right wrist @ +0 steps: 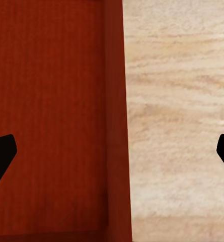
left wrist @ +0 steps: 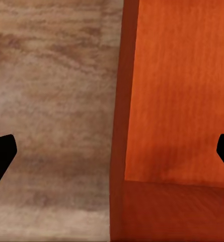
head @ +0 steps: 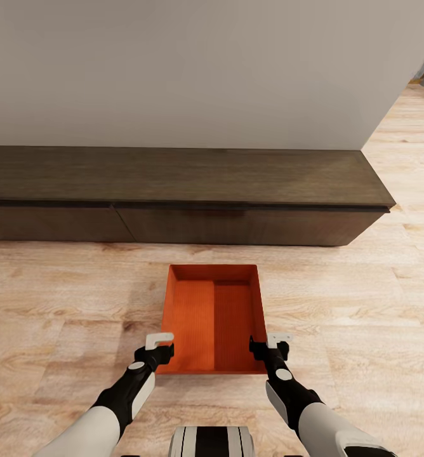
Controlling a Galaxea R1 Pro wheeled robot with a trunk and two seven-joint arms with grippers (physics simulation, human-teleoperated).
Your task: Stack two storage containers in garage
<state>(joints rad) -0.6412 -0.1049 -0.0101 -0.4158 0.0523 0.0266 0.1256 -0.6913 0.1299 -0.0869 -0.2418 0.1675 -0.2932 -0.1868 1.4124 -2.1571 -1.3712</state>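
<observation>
An open-topped, orange-red rectangular storage container (head: 214,317) with thin plain walls rests upright on the light wood-plank living-room floor (head: 59,298), just in front of the long low dark bench. Its long axis runs away from the robot toward the bench. The interior is bare; a vertical shade line divides its bottom into a lighter and a darker half, possibly a shadow. Both wrist views show one side wall (left wrist: 119,121) (right wrist: 117,121) standing on the planks.
</observation>
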